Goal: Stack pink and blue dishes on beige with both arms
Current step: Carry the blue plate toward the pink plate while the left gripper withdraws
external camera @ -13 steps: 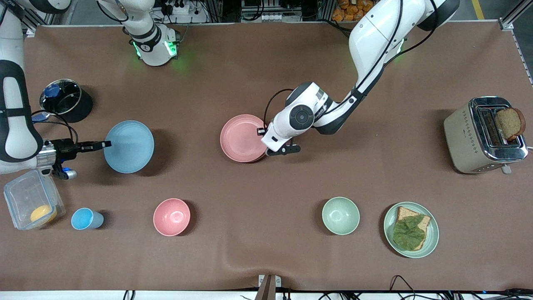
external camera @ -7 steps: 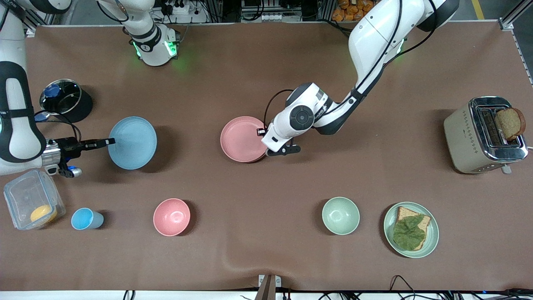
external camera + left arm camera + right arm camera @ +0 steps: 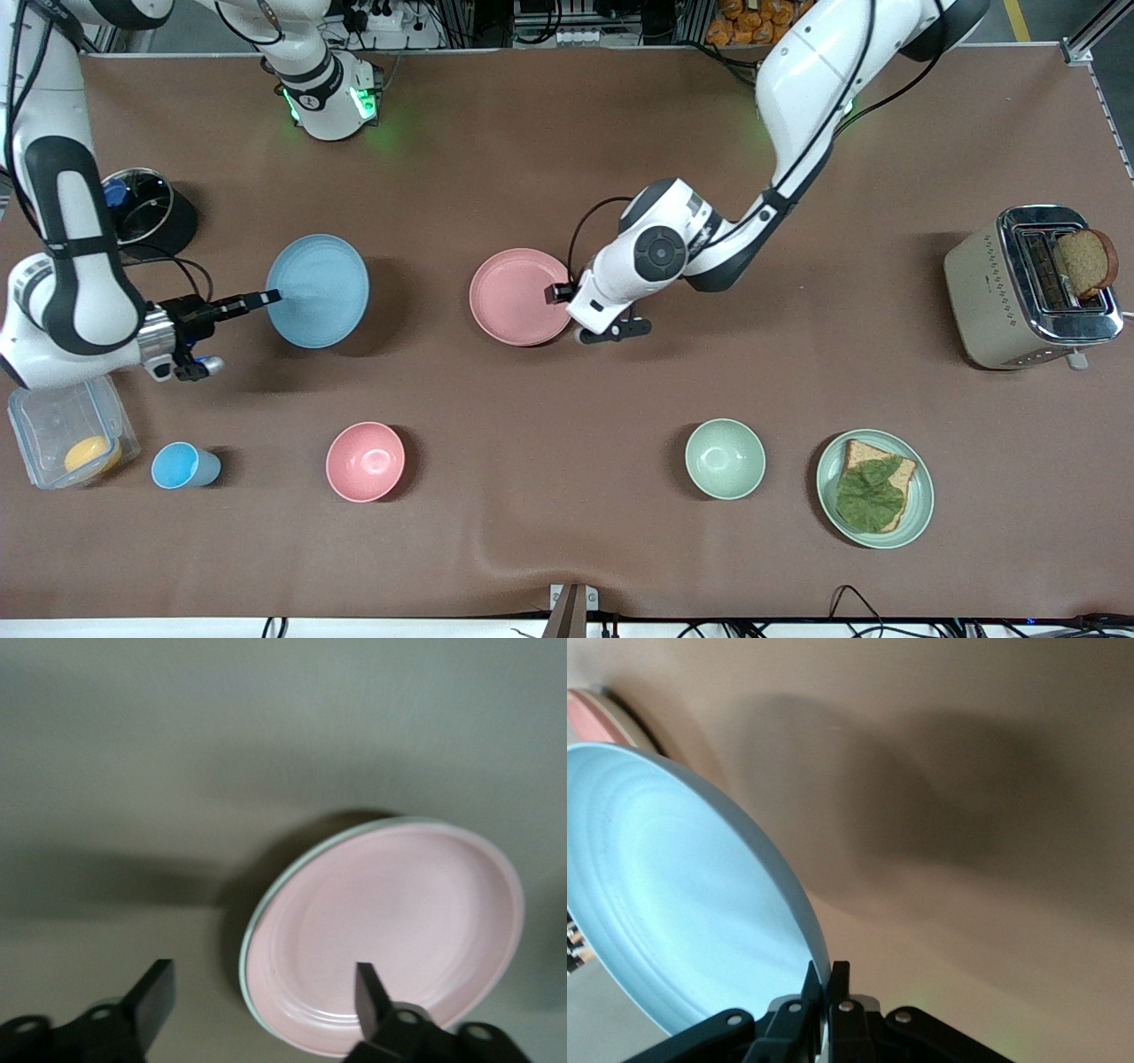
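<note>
Front view findings: the right gripper [image 3: 259, 300] is clamped on the rim of the blue plate [image 3: 317, 290] and carries it above the table toward the middle. The right wrist view confirms this grip: both fingers are pressed together on the plate's edge, and the plate [image 3: 673, 895] extends forward from them at a tilt.

The left gripper [image 3: 592, 326] is rising from the edge of the pink plate [image 3: 518, 296], on the side toward the left arm's end of the table. Its fingers stand wide apart in the left wrist view, one finger [image 3: 152, 1001] over bare table and the other over the plate's near rim, with nothing between them. The pink plate [image 3: 390, 930] rests just ahead of the gripper. A thin pale edge shows beneath its rim there; I judge this to be the beige plate underneath, though it cannot be confirmed.

Assessment: the pink plate appears placed and let go, so the step in hand is delivery of the blue one. The next move calls for the left gripper to draw clear of the stack, and for the right gripper to level the blue plate, centre it over the pink one, lower it and only then part its fingers.
</note>
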